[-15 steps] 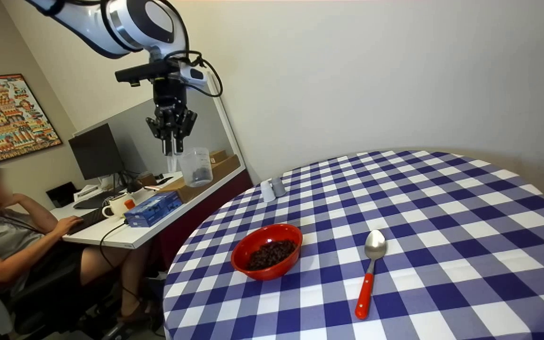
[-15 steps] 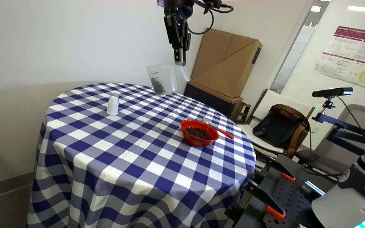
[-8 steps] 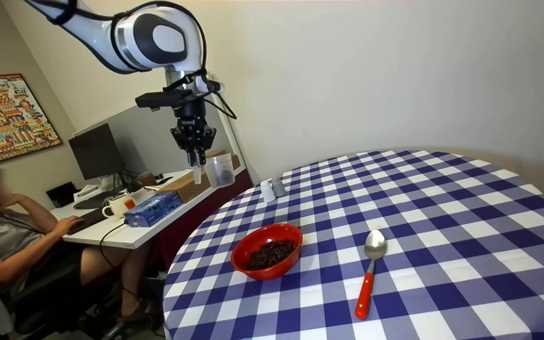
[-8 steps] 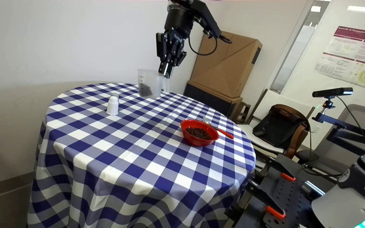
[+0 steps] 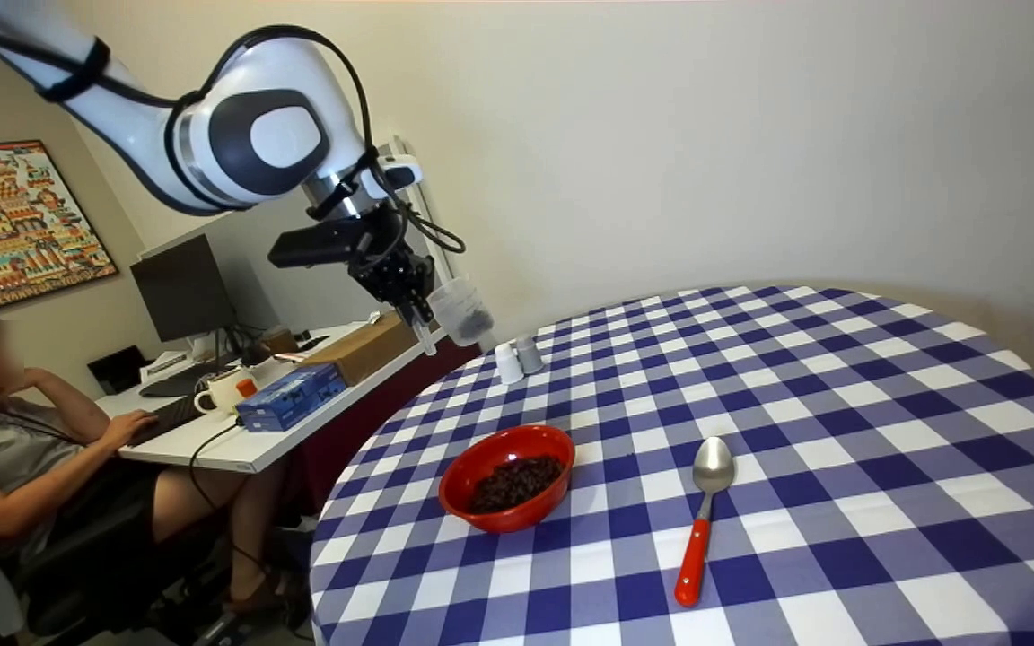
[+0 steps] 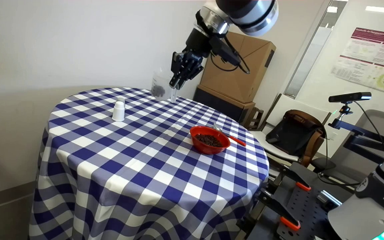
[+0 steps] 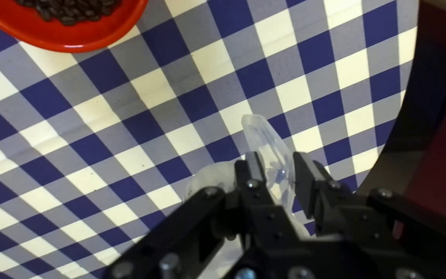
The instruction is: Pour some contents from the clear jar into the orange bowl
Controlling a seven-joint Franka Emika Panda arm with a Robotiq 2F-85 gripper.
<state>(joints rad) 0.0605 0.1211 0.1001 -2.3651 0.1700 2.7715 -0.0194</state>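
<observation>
Well apart from the orange bowl (image 5: pixel 488 456) and higher than it, the clear jar (image 5: pixel 461 310) hangs slightly tilted, its handle (image 7: pixel 266 143) pinched in the gripper (image 7: pixel 278 172), whose fingers are nearly together; dark contents (image 5: pixel 477 324) show in jar and bowl alike

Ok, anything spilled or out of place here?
Possibly spilled: in the wrist view, tiny dark specks dot the blue and white checked cloth outside the round red bowl, too small to identify. Nothing else stands out.

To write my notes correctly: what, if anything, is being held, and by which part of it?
The clear jar is held by its handle, clamped between the jaws.
</observation>
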